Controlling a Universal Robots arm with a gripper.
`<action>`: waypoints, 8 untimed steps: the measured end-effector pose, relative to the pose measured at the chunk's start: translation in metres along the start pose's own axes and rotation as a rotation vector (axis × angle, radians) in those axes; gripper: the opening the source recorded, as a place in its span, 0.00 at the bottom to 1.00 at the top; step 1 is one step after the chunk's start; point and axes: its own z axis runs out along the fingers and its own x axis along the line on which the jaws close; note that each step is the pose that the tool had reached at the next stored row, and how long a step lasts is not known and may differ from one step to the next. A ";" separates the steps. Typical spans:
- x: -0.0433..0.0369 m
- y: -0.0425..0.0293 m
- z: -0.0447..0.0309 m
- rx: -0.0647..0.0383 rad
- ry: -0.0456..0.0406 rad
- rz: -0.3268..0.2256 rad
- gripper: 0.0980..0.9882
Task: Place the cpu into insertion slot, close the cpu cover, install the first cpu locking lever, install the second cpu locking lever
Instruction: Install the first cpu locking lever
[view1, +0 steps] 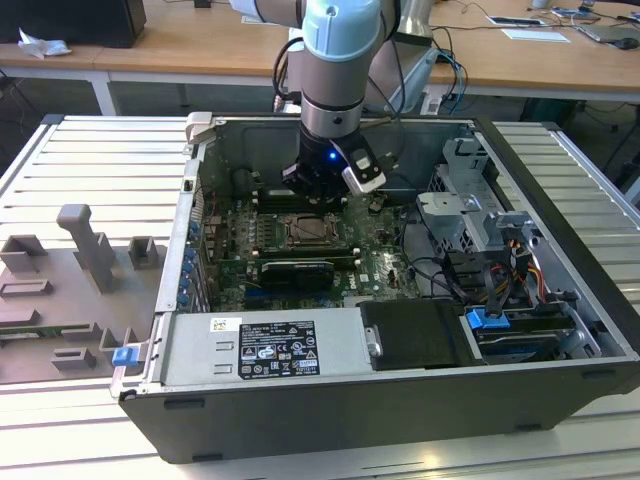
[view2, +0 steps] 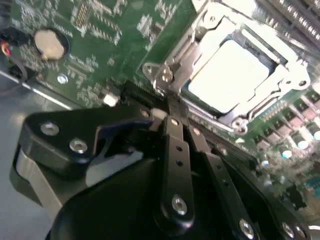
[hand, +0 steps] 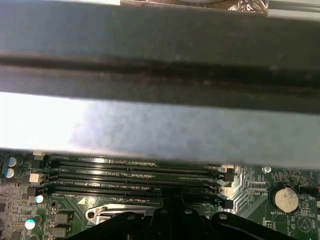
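Observation:
The cpu (view2: 231, 75) shows its pale silver top and lies flat in the insertion slot (view1: 313, 231) on the green motherboard (view2: 115, 40). The cpu cover (view2: 197, 42), a silver frame, lies down around the chip's edges. My gripper (view2: 172, 114) is low over the board at the socket's corner, next to the cover's edge, with its black fingers drawn together and nothing visible between them. In the exterior view the gripper (view1: 318, 195) hangs just behind the socket, inside the open computer case. I cannot make out the locking levers clearly.
Long memory slots (hand: 130, 175) run right behind the socket. A coin battery (view2: 50, 42) sits on the board nearby. A black card (view1: 292, 272), the power supply (view1: 265, 348) and the drive cage (view1: 470, 200) crowd the case. Grey fixtures (view1: 90, 250) stand at the exterior view's left.

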 end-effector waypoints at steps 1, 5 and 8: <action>0.0000 0.0000 0.0000 0.000 0.0000 0.000 0.01; -0.0002 0.0010 -0.0067 0.000 -0.0002 0.000 0.01; -0.0002 0.0012 -0.0084 0.000 -0.0004 0.001 0.01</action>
